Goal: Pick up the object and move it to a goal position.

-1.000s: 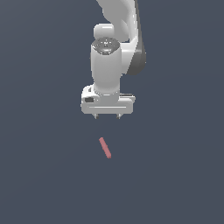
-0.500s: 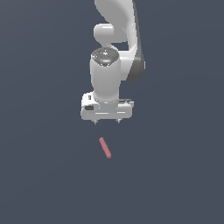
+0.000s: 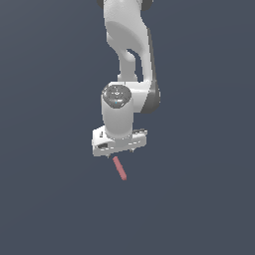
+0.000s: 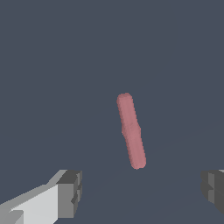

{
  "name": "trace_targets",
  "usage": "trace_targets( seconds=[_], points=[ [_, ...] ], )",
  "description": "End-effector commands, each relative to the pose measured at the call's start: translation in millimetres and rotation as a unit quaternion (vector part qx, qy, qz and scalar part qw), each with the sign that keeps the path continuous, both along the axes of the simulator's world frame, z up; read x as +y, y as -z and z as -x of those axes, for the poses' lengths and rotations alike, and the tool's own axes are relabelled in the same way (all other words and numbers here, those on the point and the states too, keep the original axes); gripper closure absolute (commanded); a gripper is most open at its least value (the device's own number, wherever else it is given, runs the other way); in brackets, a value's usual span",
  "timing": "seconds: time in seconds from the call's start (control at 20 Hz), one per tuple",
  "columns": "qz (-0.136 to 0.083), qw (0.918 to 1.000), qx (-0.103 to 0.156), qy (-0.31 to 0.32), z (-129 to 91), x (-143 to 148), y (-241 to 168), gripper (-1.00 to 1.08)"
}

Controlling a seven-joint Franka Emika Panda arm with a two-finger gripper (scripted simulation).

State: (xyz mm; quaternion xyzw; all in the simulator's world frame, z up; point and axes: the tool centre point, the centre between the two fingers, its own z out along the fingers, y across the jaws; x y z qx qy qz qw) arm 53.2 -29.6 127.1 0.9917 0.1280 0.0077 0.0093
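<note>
Exterior view: white two-finger gripper (image 3: 120,155) poised just above small matte pinkish-red rod (image 3: 119,168) lying on dark grey floor (image 3: 199,199); wrist view: fingers spread, empty, rod (image 4: 131,130) ahead of gap, risking off-centre closure knocking it aside.

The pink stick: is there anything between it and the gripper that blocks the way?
Nothing visible does. The pink stick lies alone on the plain dark surface, and the open gripper hangs just above its near end with only free space between them.

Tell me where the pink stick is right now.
In the exterior view the pink stick lies on the dark floor just below the gripper; the wrist view shows it ahead of the open fingers, untouched.
</note>
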Motion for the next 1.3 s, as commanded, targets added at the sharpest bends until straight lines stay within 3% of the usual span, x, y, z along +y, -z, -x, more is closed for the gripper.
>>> trace_targets(
  seconds=[0.0,0.5,0.9,1.25],
  points=[
    [-0.001,0.9997,0.003,-0.026,-7,-2,17,-0.92],
    [-0.007,0.9965,0.009,-0.083,-20,-7,59,-0.92],
    [-0.007,0.9962,0.01,-0.086,-21,-8,65,-0.92],
    [-0.007,0.9961,0.01,-0.088,-20,-8,98,-0.92]
  ],
)
